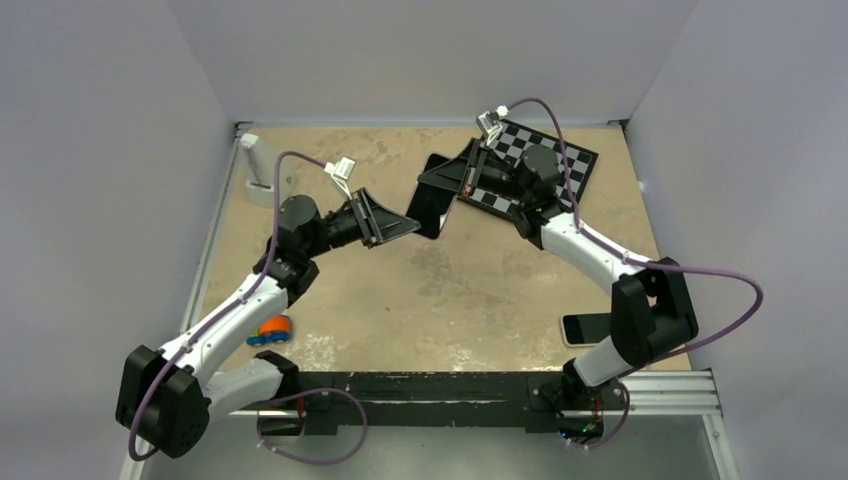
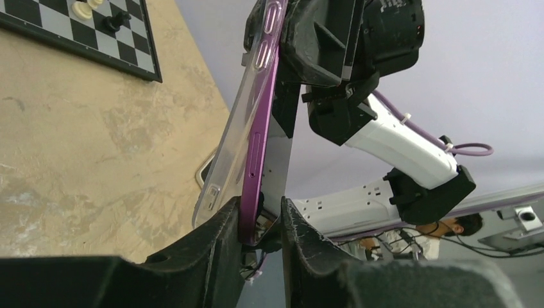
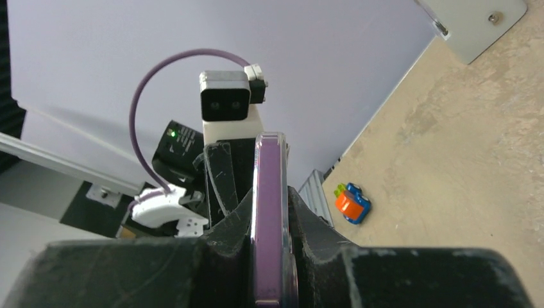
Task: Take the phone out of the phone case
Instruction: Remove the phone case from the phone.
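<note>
We are looking at a tan, stained table [image 1: 450, 300]. A chessboard [image 1: 575, 165] is lying at its far right, an orange-and-blue toy [image 1: 270, 330] near the left, and a white-rimmed phone [image 1: 585, 328] near the right.

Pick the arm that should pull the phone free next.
Left, probably. Its jaws are closing on the phone at its bare purple edge, where the phone case stands lifted off; the right jaws clamp both together.
</note>
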Available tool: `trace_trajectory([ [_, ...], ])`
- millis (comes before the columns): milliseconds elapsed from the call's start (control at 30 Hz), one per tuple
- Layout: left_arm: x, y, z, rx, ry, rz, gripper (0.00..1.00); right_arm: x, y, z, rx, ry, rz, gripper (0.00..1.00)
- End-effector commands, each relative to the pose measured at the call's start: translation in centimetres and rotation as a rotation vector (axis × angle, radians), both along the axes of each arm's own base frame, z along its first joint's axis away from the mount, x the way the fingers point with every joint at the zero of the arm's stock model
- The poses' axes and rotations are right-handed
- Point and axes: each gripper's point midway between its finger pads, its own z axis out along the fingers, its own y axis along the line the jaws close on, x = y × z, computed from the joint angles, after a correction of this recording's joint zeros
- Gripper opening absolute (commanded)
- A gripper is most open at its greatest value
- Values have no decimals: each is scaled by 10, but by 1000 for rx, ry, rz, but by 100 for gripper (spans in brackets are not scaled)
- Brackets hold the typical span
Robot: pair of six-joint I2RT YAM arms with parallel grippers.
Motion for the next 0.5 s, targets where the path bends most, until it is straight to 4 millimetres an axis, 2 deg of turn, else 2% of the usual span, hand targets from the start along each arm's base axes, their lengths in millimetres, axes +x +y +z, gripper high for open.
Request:
trace_trajectory([
  [0,-9,-3,51,-35,-239,-74,29,-38,12,5,-59,-138,147,0],
  [200,-24,-16,61,-130,-258,-248,28,-55,30,6,-71,-188,247,0],
  [300,-27,-17,68,-177,-268,-268,28,-57,39,2,-75,-181,265,0],
  [467,-29,-16,65,-152,-288,-270,4,-58,41,-4,-68,-172,276,0],
])
